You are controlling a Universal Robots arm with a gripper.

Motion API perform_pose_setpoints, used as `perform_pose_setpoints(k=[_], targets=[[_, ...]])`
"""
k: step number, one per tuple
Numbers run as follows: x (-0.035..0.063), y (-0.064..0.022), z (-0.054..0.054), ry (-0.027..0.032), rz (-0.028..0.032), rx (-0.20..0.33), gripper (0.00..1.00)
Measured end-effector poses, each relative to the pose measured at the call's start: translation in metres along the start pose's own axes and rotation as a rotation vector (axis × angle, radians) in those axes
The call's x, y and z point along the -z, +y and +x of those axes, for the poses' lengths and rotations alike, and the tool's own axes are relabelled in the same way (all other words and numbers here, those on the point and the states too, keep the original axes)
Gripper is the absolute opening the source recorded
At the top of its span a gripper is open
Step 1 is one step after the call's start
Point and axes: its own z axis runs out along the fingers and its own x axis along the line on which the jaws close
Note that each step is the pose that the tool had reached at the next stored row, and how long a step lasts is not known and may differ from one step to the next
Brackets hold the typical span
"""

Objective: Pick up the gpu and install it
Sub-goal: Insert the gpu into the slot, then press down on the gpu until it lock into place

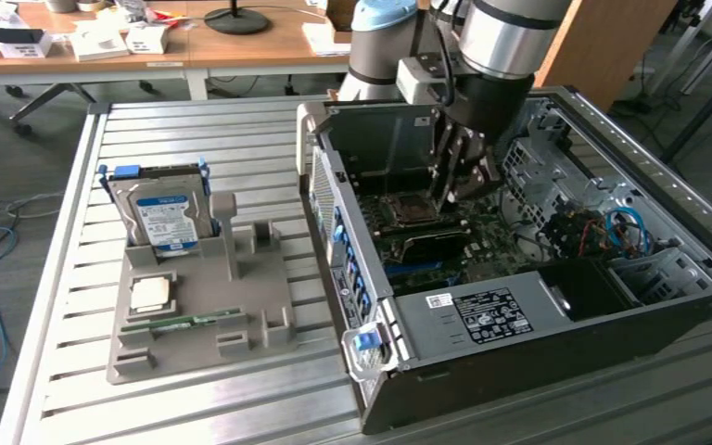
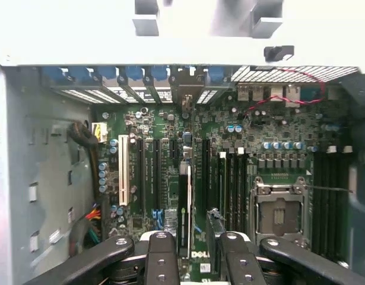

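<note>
The gpu (image 1: 434,245) stands on edge on the motherboard inside the open computer case (image 1: 480,315). In the wrist view the gpu (image 2: 188,202) runs as a thin green edge with a dark block beside it, its silver bracket against the case's rear wall. My gripper (image 1: 462,199) hangs inside the case just above the card. In the wrist view the gripper (image 2: 197,258) is open, its two fingers (image 2: 161,255) apart on either side of the card's line. I cannot see the pads touching the card.
The CPU socket (image 2: 280,208) and memory slots lie beside the card. A grey parts holder (image 1: 201,297) on the slatted table (image 1: 146,130) carries a hard drive (image 1: 164,218), a chip and a memory stick (image 1: 181,322). Cables (image 1: 622,227) bunch at the case's right end.
</note>
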Motion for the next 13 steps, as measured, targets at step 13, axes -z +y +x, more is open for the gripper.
perform_pose_setpoints(k=[13], targets=[[0.0213, 0.0005, 0.000, 0.0000, 0.0002, 0.000, 0.34]])
